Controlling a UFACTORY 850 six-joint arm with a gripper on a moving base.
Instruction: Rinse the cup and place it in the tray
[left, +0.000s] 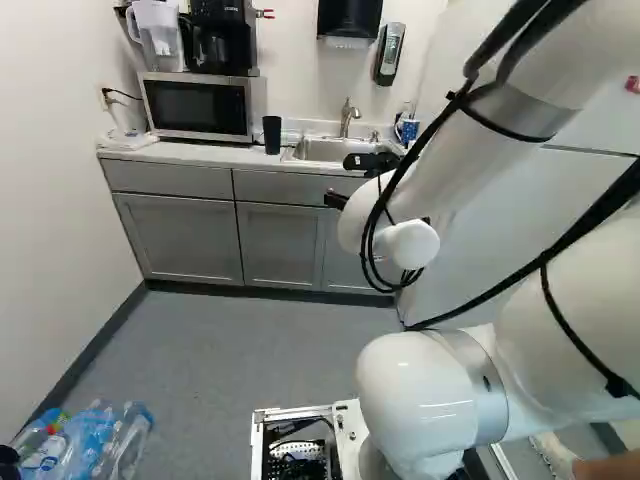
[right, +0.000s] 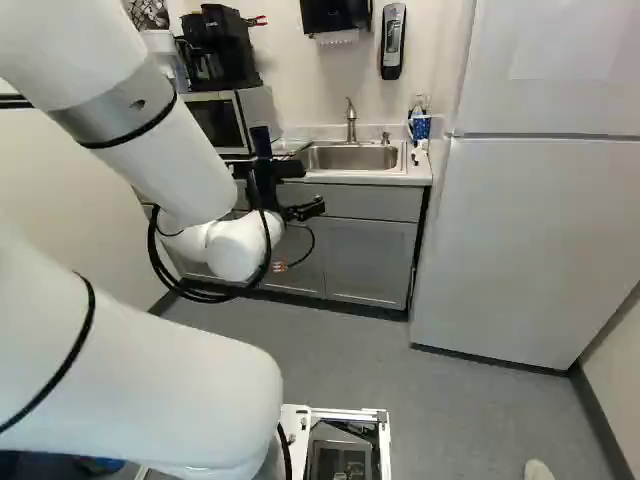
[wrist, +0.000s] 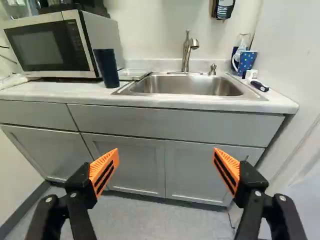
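My gripper (right: 308, 188) is held out in front of the counter. In the wrist view the gripper (wrist: 166, 167) stands open with nothing between its orange pads, facing the grey cabinet doors. A dark, tall cup (wrist: 106, 68) is upright on the counter between microwave and sink, beyond the fingers and off to one side; the same cup (left: 272, 135) shows in the left base view. Just behind it, beside the sink, lies a low, clear-looking tray (wrist: 132, 75). The steel sink (wrist: 185, 86) has a faucet (wrist: 187, 51) at its back edge.
A microwave (wrist: 50, 47) stands beside the cup. A blue spotted cup (wrist: 247, 61) and a brush (wrist: 259, 86) are at the sink's other side. A tall white fridge (right: 530, 220) flanks the counter. Plastic bottles (left: 95, 445) lie low at the left base view's corner.
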